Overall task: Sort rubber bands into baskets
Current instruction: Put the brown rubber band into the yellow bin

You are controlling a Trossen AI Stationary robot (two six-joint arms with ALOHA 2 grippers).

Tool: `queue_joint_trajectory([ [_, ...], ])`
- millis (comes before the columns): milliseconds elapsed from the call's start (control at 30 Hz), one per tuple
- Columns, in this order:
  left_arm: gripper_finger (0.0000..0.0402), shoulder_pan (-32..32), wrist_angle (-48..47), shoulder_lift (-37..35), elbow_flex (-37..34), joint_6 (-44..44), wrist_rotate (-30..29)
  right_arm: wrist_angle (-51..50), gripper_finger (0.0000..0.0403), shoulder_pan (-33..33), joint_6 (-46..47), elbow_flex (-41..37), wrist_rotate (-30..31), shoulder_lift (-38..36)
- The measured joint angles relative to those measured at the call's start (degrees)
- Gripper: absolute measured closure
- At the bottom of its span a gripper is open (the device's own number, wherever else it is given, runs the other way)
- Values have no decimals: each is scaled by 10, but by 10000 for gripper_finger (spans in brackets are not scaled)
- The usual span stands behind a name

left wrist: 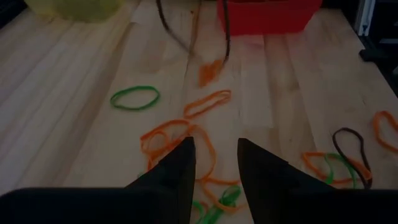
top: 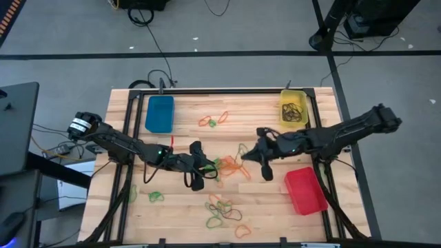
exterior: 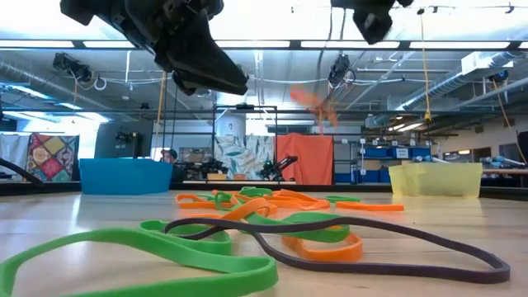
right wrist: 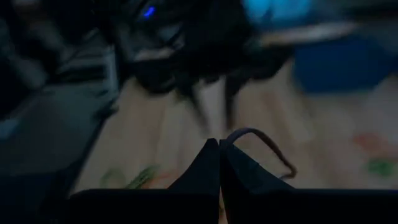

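Orange, green and dark rubber bands lie loose on the wooden table, thickest at its middle (top: 231,165). My left gripper (top: 210,169) hangs open above that middle heap; in the left wrist view its fingers (left wrist: 214,168) stand over orange bands without touching them. To its right, raised above the table, my right gripper (top: 249,156) is shut on a dark rubber band (right wrist: 261,140). The same dark band (left wrist: 186,40) hangs down in the left wrist view, with an orange band (left wrist: 210,71) dangling at its lower end. My right gripper pinches the dark rubber band between its two shut fingertips, and a loop of it (right wrist: 249,132) juts out just past the tips. The fingers slant down toward the table's left. The band hangs slack below them, clear of the table, with the orange band (exterior: 313,101) caught in it.
The blue basket (top: 160,114) stands at the far left. The yellow basket (top: 293,96), at the far right, has dark bands in it. The red basket (top: 305,191) is at the near right. More bands lie near the front edge (top: 224,210) and at the back (top: 213,120).
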Motion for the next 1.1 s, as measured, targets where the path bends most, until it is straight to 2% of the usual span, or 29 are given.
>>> queue_joint_trajectory([
  [200,277,0,17,0,0,1,-12,-49,396,-7,29,-1,-44,47],
  [467,277,0,21,0,0,1,-12,34,396,-9,0,-1,-96,76],
  [500,277,0,20,0,0,1,-12,53,396,-8,-6,-1,-87,73],
  [600,277,0,16,0,0,1,-12,89,396,-1,-26,1,15,72],
  [700,277,0,9,0,0,0,-11,58,396,-11,-27,0,39,81],
  [767,277,0,5,0,0,-2,-11,35,396,-14,-24,0,83,80],
  [900,277,0,-13,0,0,-18,-11,-68,396,-29,-28,0,219,70],
  [1100,277,0,-24,0,0,-20,-12,-221,395,-89,16,0,306,31],
])
